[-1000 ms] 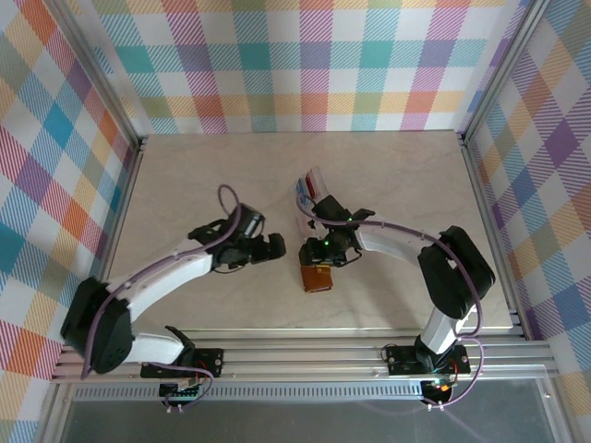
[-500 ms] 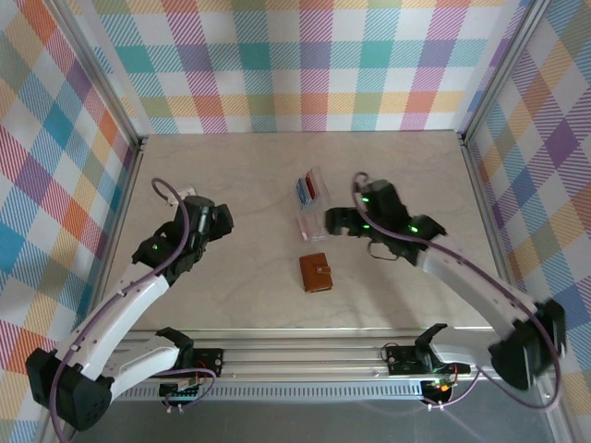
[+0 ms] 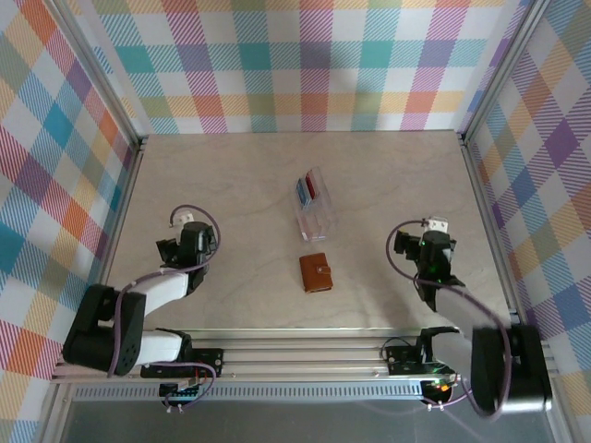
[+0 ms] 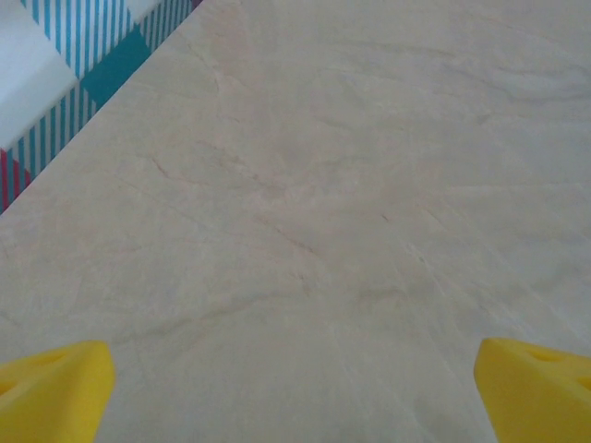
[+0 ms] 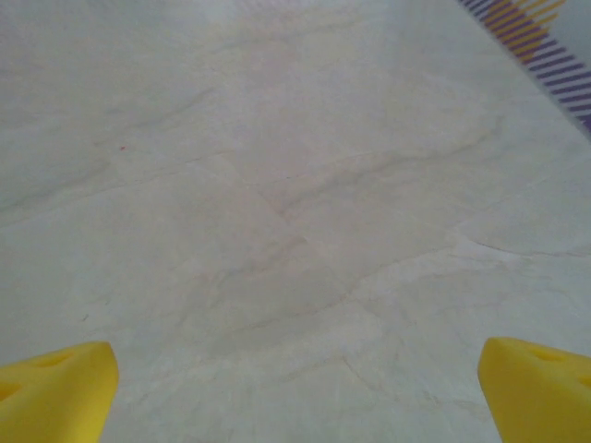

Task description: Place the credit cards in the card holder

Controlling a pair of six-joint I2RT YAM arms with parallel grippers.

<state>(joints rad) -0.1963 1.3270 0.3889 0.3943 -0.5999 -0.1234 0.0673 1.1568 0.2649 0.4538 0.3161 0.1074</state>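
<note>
Brown leather card holder (image 3: 317, 273) lies shut; credit cards (image 3: 307, 189) stand in the clear tray (image 3: 319, 220) just beyond it. Well to either side, left gripper (image 4: 295, 389) and right gripper (image 5: 295, 389) are spread, empty. I fear the unpinned holder skids when unsnapped.

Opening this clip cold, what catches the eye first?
The bright plaid walls around a pale table stand out first. At the middle lies the closed brown card holder, with red and blue credit cards in a clear tray just beyond it. The left end effector and right end effector are open and empty, far out to either side.
</note>
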